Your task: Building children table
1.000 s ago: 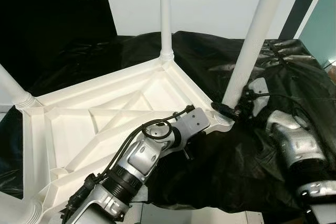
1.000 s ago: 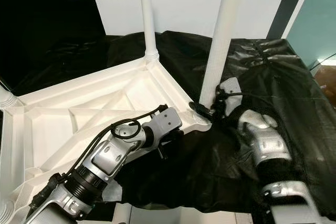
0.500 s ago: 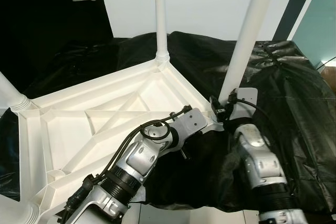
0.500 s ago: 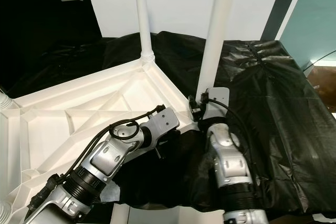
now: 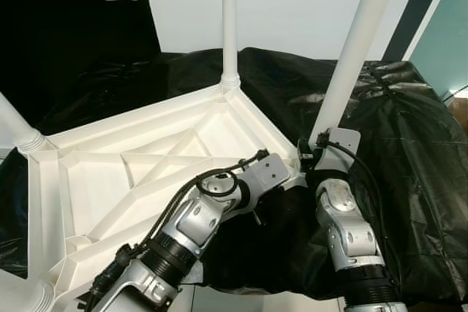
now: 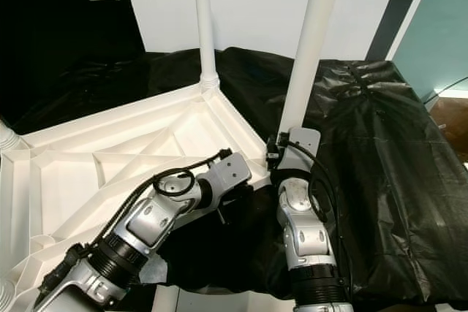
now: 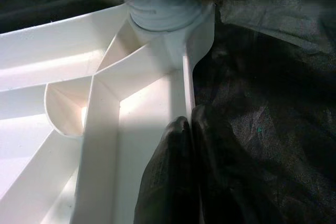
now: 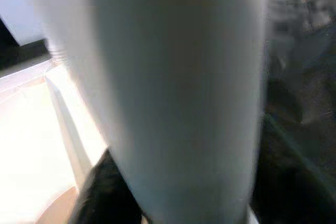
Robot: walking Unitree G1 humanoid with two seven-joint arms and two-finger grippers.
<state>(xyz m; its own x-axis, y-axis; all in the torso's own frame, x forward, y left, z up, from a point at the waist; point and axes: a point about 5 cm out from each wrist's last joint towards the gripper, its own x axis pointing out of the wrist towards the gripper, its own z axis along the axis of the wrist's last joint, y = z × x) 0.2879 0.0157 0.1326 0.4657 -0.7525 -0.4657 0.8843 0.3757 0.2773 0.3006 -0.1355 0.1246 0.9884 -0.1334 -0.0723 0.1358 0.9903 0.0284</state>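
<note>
Left gripper (image 7: 184,145): the two black fingers are pinched onto the thin outer rim of the tabletop, one finger inside the wall and one outside, just short of the near corner socket. Probably held that way so the top is kept from sliding or twisting while the corner is being worked on.

Right gripper (image 5: 313,153): parked right at the base of the near leg, where the leg meets the corner. In the right wrist view the leg is pressed up close between the dark fingers, but whether it's actually clamped can't be told from the blur.

Tabletop (image 5: 124,162): the biggest piece, white plastic, laid upside down on the black sheet so the ribbed underside faces up and the sockets are reachable. It's spread from the lower left toward the middle of the head views, one corner aimed at the right arm.

Black sheet (image 5: 409,144): crinkly plastic draped over the work surface under everything, likely there to protect the top from scuffs.

Near leg (image 5: 355,52): white tube, long axis close to vertical with a slight lean, foot end pointed up out of the picture, bottom end seated at the near corner.

Far leg (image 5: 229,27): thinner-looking tube at the back corner, upright, also pointed straight up.

Left leg (image 5: 18,131): only its lower part is caught, angled up and to the left from its ribbed collar.

Step guess: the near leg is likely being seated or tightened.
</note>
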